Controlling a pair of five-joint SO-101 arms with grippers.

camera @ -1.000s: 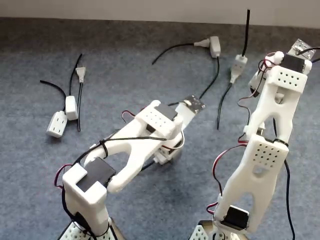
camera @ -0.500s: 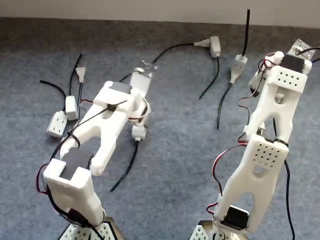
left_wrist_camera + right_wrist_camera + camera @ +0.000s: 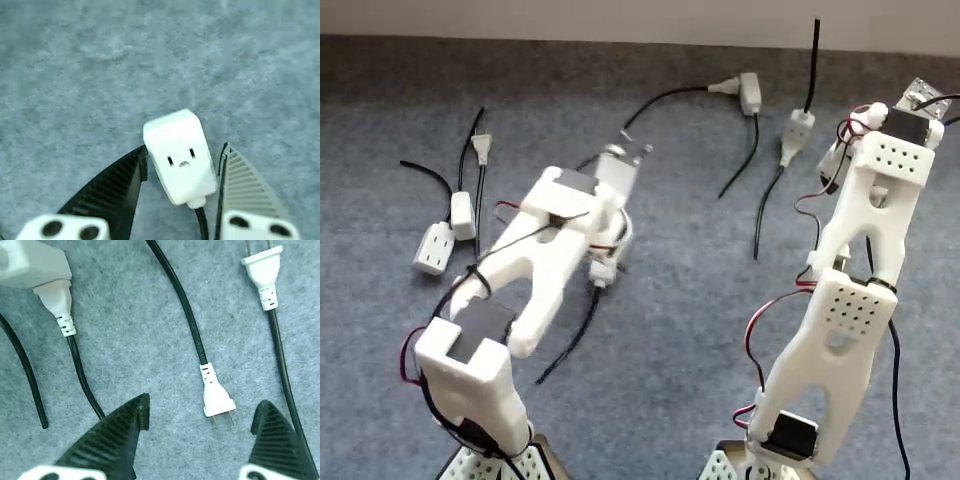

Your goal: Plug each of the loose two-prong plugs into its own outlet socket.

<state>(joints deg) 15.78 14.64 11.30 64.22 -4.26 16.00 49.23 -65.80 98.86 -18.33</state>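
Note:
My left gripper (image 3: 184,152) is shut on a white outlet socket (image 3: 180,152), one finger on each side and the slots facing the wrist. In the high view the socket (image 3: 603,268) hangs under the left arm, and its black cord (image 3: 570,340) trails toward the near edge. My right gripper (image 3: 200,412) stands open just over a loose two-prong plug (image 3: 217,400). A second loose plug (image 3: 262,267) lies farther off, prongs pointing the other way. Another socket (image 3: 30,262) has a plug (image 3: 57,300) seated in it.
At the far left of the grey carpet lie a loose plug (image 3: 481,147) and two white sockets (image 3: 463,215) (image 3: 434,248) with black cords. A socket (image 3: 750,92) with its plug sits at the back centre. Two white plugs (image 3: 798,128) (image 3: 787,152) lie beside the right arm (image 3: 880,190).
The left arm swung from the table's centre to the left and back, carrying the socket and dragging its cord along. The right arm has stayed still.

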